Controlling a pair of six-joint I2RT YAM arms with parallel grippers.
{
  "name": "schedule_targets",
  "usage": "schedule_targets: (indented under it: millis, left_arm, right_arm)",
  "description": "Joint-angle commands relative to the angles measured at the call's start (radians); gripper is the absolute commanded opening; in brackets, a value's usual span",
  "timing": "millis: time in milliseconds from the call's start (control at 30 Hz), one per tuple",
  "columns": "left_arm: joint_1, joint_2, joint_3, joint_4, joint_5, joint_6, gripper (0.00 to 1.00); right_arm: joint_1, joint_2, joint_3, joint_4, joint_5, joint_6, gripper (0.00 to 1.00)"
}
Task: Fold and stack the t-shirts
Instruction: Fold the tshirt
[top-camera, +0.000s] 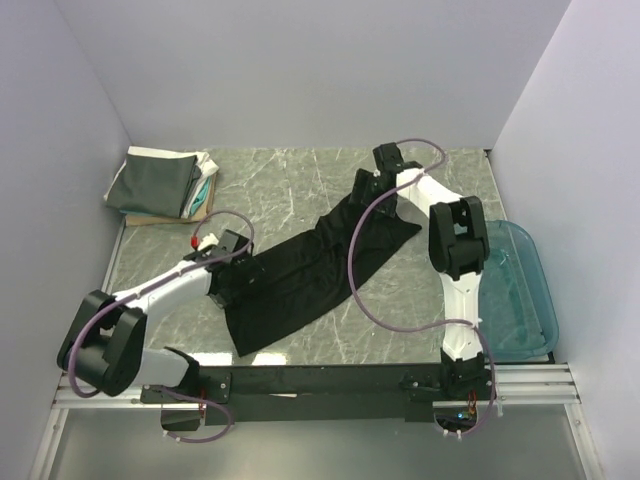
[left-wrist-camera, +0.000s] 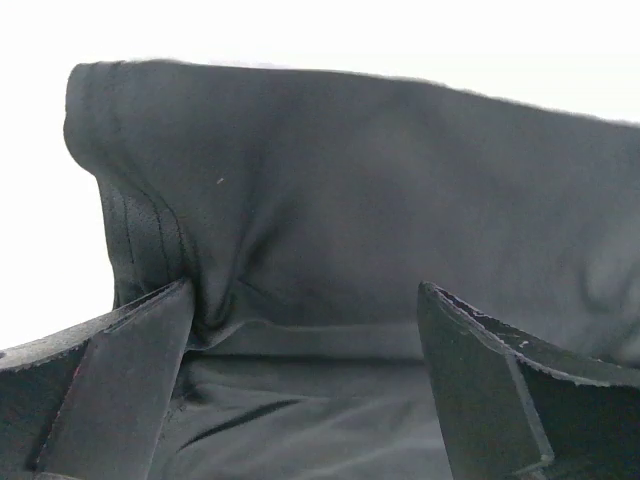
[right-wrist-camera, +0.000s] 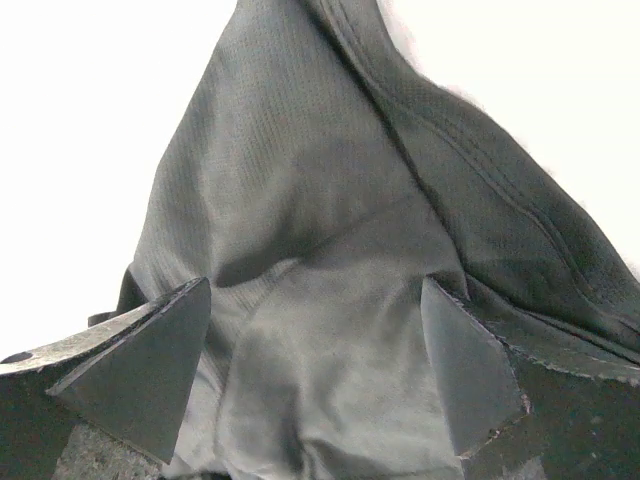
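I am looking down on a grey-green marbled tabletop (top-camera: 290, 185) boxed in by pale walls (top-camera: 300, 70). Nearest to me, the left pincer (left-wrist-camera: 305, 300) stands with its jaws spread wide and nothing pinched. The plain black cloth t-shirt (top-camera: 300, 275) lies under it and bulges up between its fingers (left-wrist-camera: 130, 370), with a stitched hem rising just beyond one of them. This is the shirt's near-left end. From this pincer the shirt runs away as a long rumpled band, diagonally toward the far right.

At the band's far end the right pincer (right-wrist-camera: 315, 300) sits over the cloth, its jaws also wide apart and closed on nothing. Seen from its wrist, the black cloth fills the gap between the fingers and climbs away ahead of them in a peaked fold.

Nearer than that pincer and to its right, a translucent teal plastic tub (top-camera: 540, 300) sits at the table's edge. Well to the left of both pincers, in the far corner, rests a pile of folded t-shirts (top-camera: 160, 180). It is dark grey on top, with white, teal and tan edges showing below.
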Motion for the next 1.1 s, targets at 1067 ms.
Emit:
schedule_targets:
  millis: [1067]
  left_arm:
    - [-0.702,-0.175,0.18,-0.403,-0.188,-0.153,0.99]
  right_arm:
    - [0.278,-0.229,-0.065,-0.095,0.219,-0.002,0.93]
